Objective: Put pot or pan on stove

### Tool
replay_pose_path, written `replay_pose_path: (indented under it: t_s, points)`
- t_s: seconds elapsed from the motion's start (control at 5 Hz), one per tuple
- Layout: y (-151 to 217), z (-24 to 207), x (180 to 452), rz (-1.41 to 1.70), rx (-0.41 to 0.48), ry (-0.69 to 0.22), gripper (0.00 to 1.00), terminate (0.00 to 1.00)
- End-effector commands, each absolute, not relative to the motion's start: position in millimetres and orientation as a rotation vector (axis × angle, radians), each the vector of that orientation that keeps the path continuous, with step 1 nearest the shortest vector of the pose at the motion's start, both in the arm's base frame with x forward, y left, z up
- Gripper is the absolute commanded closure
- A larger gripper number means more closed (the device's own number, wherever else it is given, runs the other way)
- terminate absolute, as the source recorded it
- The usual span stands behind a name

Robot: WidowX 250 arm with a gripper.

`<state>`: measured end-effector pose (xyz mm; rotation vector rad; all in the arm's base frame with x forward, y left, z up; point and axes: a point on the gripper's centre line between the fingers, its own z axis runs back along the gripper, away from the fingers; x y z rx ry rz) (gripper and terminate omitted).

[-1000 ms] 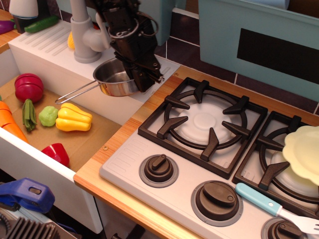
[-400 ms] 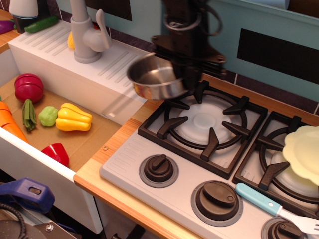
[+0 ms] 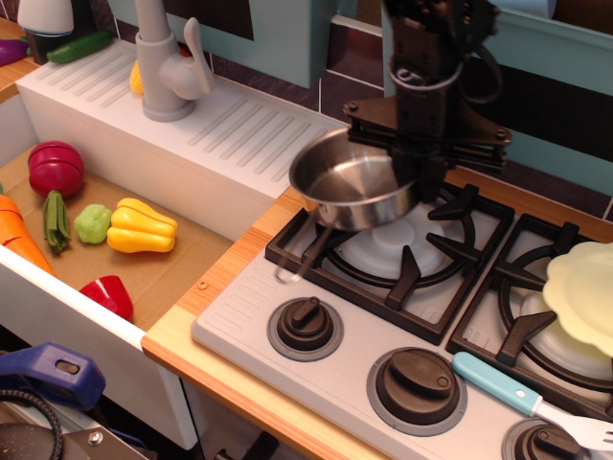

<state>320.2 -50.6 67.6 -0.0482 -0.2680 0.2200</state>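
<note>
Observation.image showed the tool (image 3: 414, 174) shut tight on the far rim of the pot (image 3: 352, 184) — held up in the air over the left burner of the stove (image 3: 383, 316). Carrying looked nearly done; next it should go straight down and let go. A second before, the pot hung back by the sink (image 3: 144, 259).

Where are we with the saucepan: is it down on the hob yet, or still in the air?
Done: the small shiny steel saucepan is lifted and sits over the left black burner grate of the grey-white toy hob. In hand: the black gripper grips its far rim, holding it tilted, handle hanging toward the front. It looks still airborne, though contact is hard to judge. Left: lower it flat and release.
</note>
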Motion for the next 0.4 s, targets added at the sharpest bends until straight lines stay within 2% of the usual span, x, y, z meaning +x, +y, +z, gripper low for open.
replay_pose_path:
  t_s: [0.0, 0.2]
  points:
    - [-63.9, 90.5, 329.7, 0.256, -0.073, -0.359, 1.00, 0.00]
    - [-63.9, 87.9, 326.5, 0.289, -0.174, -0.366, 0.00, 1.00]
